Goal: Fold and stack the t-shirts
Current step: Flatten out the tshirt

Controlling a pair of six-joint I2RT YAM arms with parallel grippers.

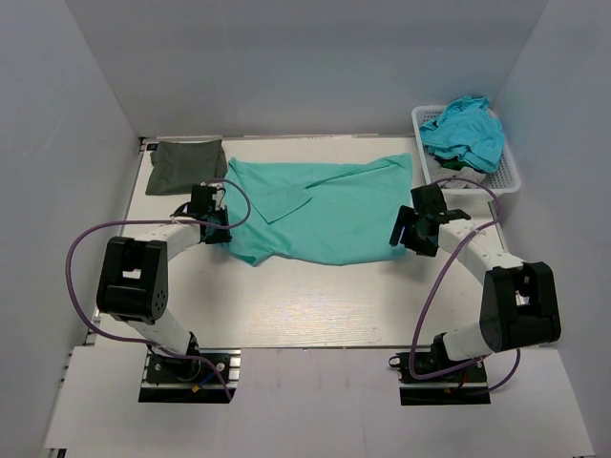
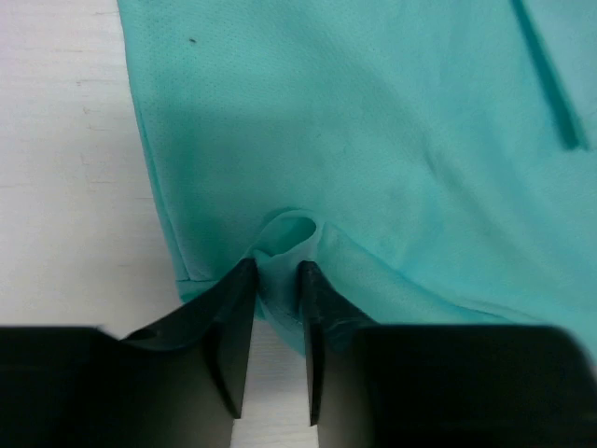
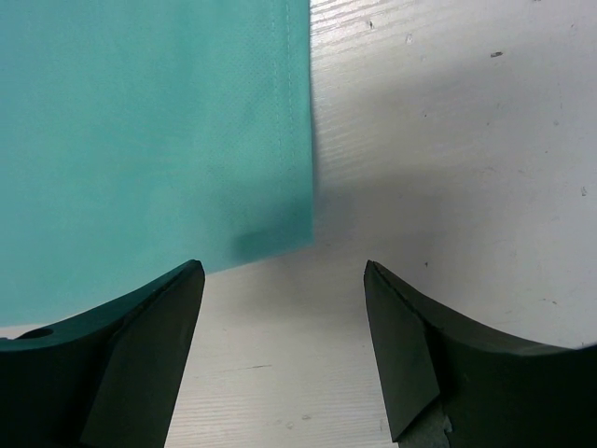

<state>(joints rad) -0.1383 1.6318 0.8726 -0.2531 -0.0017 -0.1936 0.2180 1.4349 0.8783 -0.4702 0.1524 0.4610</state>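
Matt teal cloth t-shirt (image 1: 334, 215) lies on smooth white table (image 1: 286, 305).

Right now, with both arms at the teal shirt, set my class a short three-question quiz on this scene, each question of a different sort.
1. True or false: the left fingers are shut on a pinch of the teal t-shirt.
2. Choose one. The right fingers are: A, open, with the shirt's corner just beyond their tips; B, shut on cloth; C, shut on nothing.
3. Fill the gap: the folded olive t-shirt lies at the far ___ corner of the table.

Key: 1 true; 2 A; 3 left.
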